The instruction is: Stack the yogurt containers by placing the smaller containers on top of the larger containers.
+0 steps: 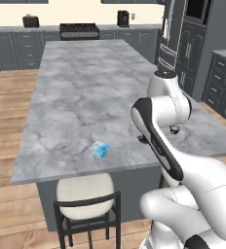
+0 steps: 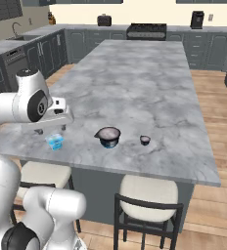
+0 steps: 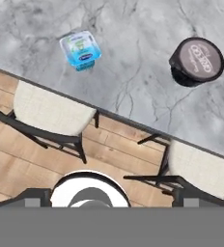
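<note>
The small boxy light-blue yogurt pack (image 2: 55,141) sits near the front edge of the grey marble bench (image 2: 145,78), just below and slightly ahead of the robot's hand (image 2: 51,129), which hovers over that corner. The round dark yogurt cup with the pale top (image 2: 108,136) stands apart to the pack's right, the tiny dark-topped piece (image 2: 145,140) farther right. The hand is spread wide and holds nothing.

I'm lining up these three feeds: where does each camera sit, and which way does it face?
Left base view: behind the arm's left, facing the island counter; arm lower right.
Right base view: behind its right, same counter; arm at left.
Hand view: looks down on the counter edge and stools.
All show the light-blue pack.
</note>
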